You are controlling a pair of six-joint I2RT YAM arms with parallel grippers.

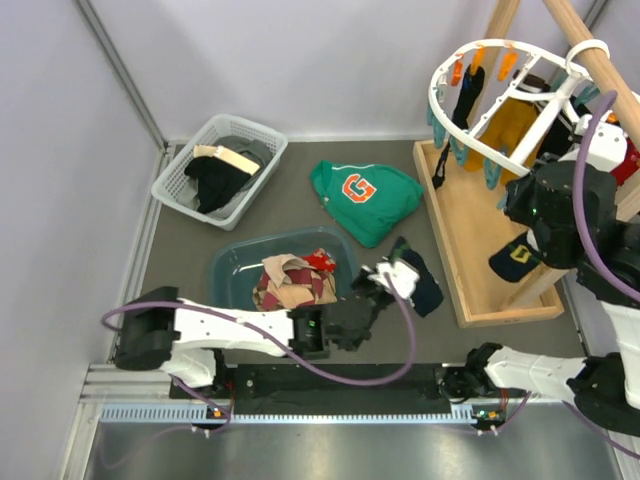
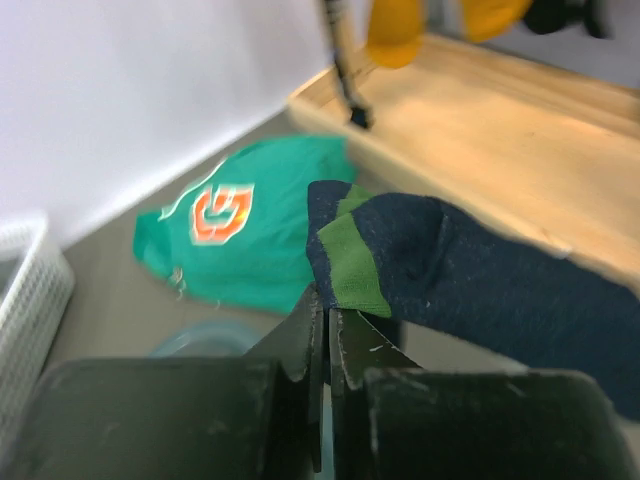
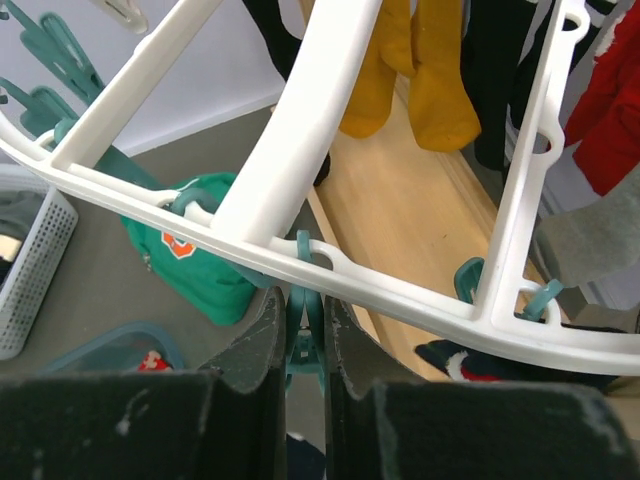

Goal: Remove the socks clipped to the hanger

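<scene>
The hanger (image 1: 437, 95) hangs tilted above the wooden tray (image 1: 470, 260), with yellow socks (image 3: 440, 90) dangling toes down. The right gripper (image 3: 303, 305) is closed on a teal clip (image 3: 302, 345) under the hanger's rim. Left of the tray, the left gripper (image 2: 325, 300), almost closed, pinches a navy sock (image 2: 470, 270) by its cuff, near a green sweatshirt (image 1: 365, 200).

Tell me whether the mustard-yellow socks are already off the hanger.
No, the mustard-yellow socks hang from the white hanger frame above the wooden tray.
</scene>
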